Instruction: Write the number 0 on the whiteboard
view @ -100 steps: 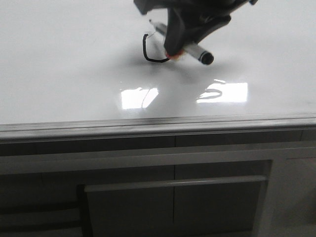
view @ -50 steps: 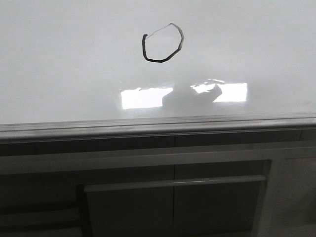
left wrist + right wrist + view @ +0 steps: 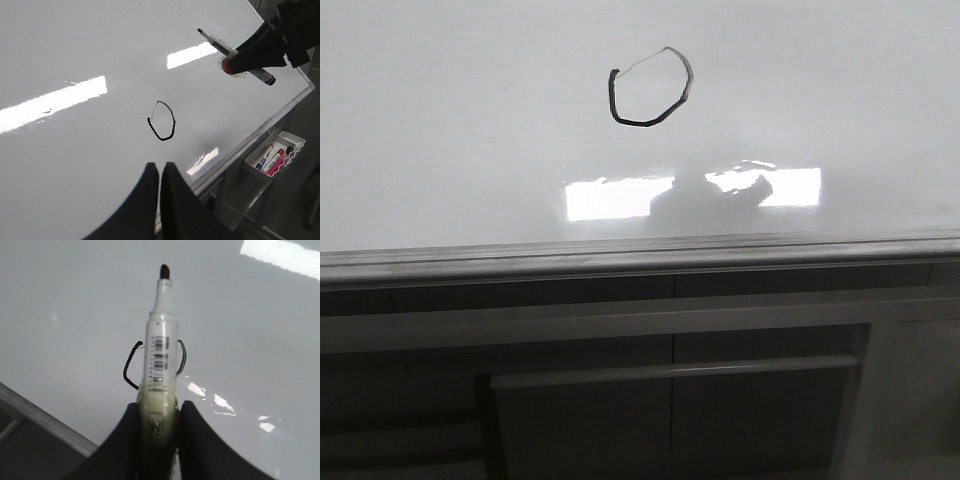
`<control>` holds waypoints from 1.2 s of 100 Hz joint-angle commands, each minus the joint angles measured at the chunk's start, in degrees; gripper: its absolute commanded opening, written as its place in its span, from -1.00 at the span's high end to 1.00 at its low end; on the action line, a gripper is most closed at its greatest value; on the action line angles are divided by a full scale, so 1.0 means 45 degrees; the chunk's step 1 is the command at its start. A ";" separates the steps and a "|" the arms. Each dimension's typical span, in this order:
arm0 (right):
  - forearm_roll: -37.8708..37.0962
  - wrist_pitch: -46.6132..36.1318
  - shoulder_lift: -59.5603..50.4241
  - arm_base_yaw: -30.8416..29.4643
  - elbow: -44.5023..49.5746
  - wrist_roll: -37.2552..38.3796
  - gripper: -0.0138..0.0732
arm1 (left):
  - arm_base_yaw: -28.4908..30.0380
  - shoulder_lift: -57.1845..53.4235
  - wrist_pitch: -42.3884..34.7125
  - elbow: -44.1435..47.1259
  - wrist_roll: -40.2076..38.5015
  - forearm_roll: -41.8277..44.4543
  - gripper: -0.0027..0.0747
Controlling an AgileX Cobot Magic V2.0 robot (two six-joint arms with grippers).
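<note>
The right end effector (image 3: 157, 415) pinched the marker (image 3: 161, 350) above the number 0 (image 3: 651, 88); the left end effector (image 3: 160, 172) was pressed together. Dipping could smear the whiteboard (image 3: 440, 150).

Smooth black tapered fingers (image 3: 150, 200)

dark cabinet (image 3: 670, 400), tray (image 3: 276, 159) of markers (image 3: 270, 159)

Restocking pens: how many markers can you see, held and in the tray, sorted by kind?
Held marker, in the right gripper: 1
Markers in the tray, blue, red, pink: 3
Total: 4
</note>
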 commanded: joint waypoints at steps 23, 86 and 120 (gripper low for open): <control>-0.0134 -0.1076 -0.0389 -0.0047 -0.0315 -0.0175 0.80 | -0.0094 0.0127 -0.0800 -0.0287 -0.0133 0.0248 0.98; 0.9996 0.5510 0.0973 -0.0047 -0.0315 -0.6346 0.86 | -0.0094 0.2443 -0.0890 -0.0665 0.4827 -0.2805 0.20; 1.2618 0.7888 0.1618 -0.0047 -0.0906 -0.7781 0.86 | -0.0094 0.6231 0.0408 -0.2823 1.1695 -0.6557 -0.26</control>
